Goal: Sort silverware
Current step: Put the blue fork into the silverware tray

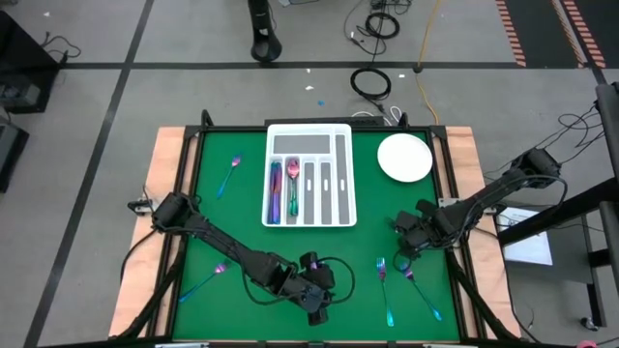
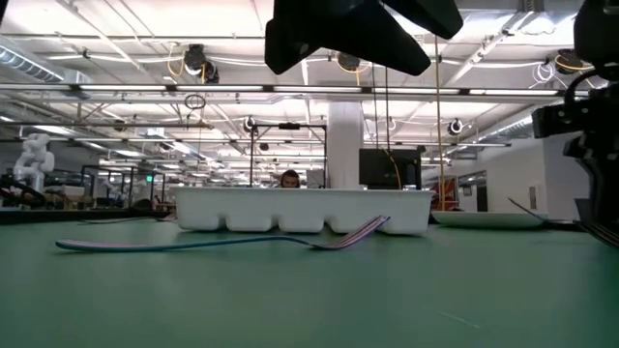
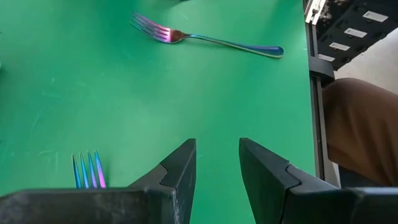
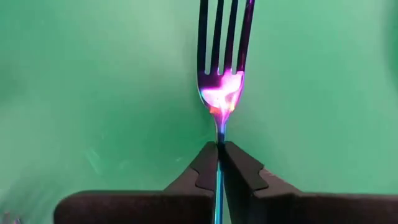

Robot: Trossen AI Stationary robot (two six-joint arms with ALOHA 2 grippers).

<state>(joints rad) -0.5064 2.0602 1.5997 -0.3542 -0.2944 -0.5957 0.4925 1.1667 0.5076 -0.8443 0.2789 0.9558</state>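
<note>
Right jaws (image 4: 219, 163) pinch a fork (image 4: 222, 62) over the table (image 1: 242, 232). Left jaws (image 3: 217, 171) are open, holding nothing. Several pieces lie in the tray (image 1: 309, 175). About five more wait on the green.

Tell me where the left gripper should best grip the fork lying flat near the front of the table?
Probably mid-handle, from straight above. The fork lies flat on the green table, its handle slim, straight and clear; the open left gripper could close across it. The tines are wider.
</note>
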